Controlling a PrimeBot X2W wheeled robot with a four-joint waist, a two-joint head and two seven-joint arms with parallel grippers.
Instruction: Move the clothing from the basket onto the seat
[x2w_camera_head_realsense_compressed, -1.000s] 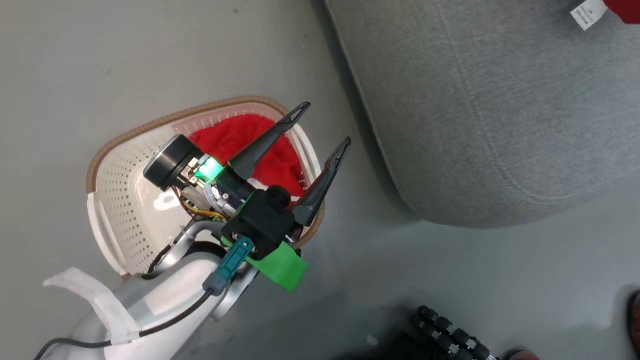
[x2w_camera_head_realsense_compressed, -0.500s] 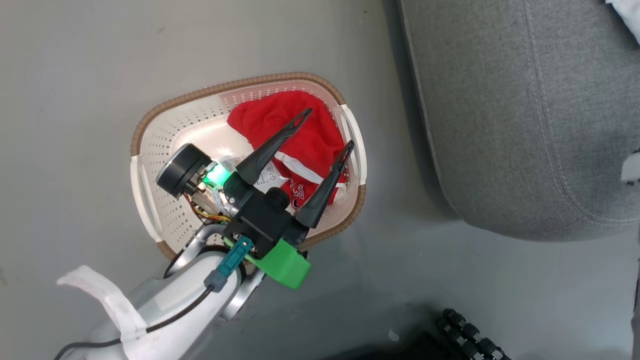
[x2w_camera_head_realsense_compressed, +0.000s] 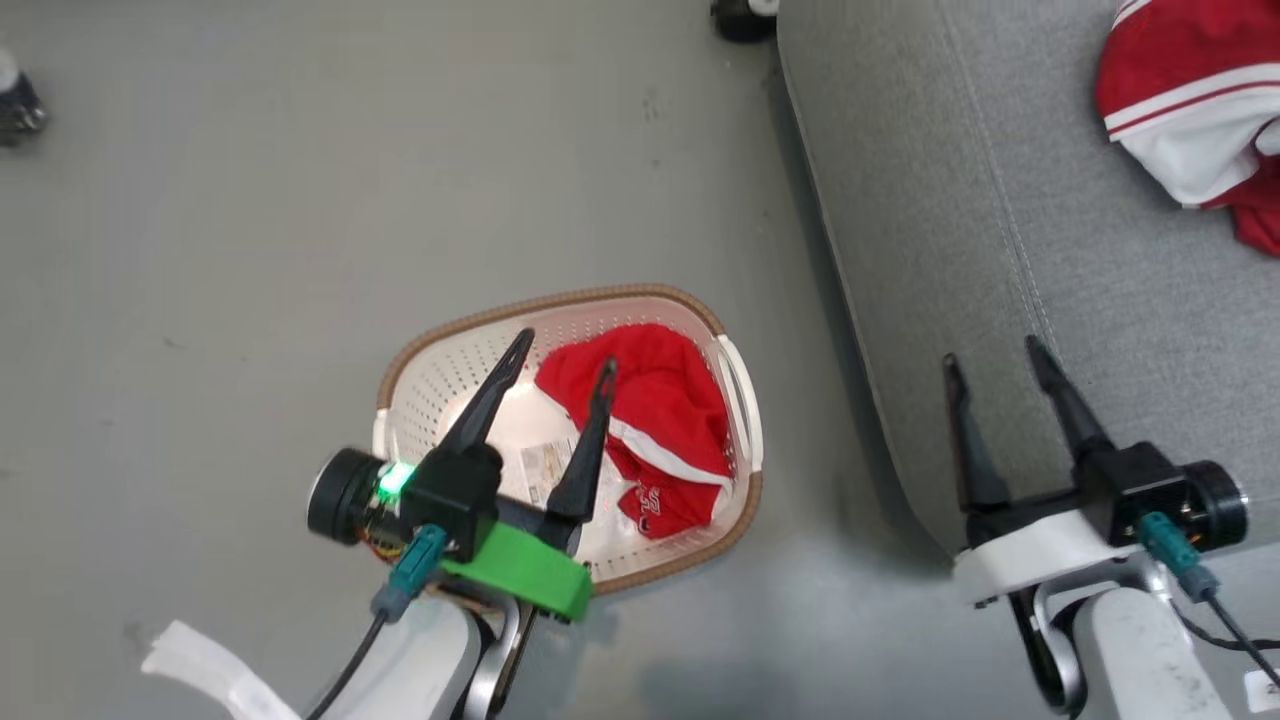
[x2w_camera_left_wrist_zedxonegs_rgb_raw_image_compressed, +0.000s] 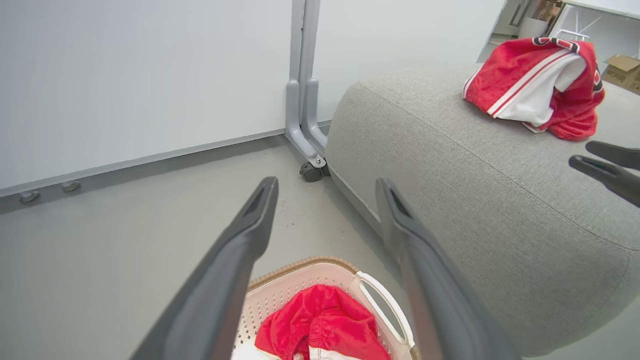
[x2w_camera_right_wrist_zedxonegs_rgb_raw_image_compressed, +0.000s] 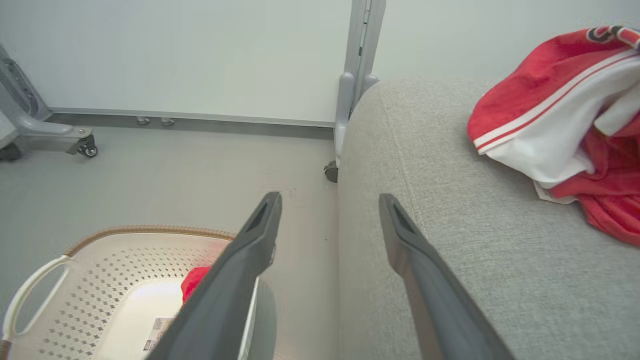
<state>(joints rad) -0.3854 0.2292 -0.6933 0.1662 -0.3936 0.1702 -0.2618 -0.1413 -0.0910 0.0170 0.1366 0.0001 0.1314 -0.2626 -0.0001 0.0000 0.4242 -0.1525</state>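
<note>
Leaving the shorts (x2w_camera_head_realsense_compressed: 660, 420) in the basket (x2w_camera_head_realsense_compressed: 560, 298), the jersey (x2w_camera_head_realsense_compressed: 1180, 110) lies on the seat (x2w_camera_head_realsense_compressed: 950, 200); left tool (x2w_camera_head_realsense_compressed: 566, 352) and right tool (x2w_camera_head_realsense_compressed: 990, 354) spread, empty.

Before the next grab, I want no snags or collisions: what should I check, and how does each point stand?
1. Left gripper open and empty: ok.
2. Left gripper above the red garment in the basket: ok, roughly over the garment's edge.
3. Garment uncovered, nothing lying on it: ok.
4. Garment free of the basket's holes: cannot tell.
5. Right gripper clear of the basket, open over the seat: ok.
6. Bare room on the seat beside the jersey: ok.
</note>
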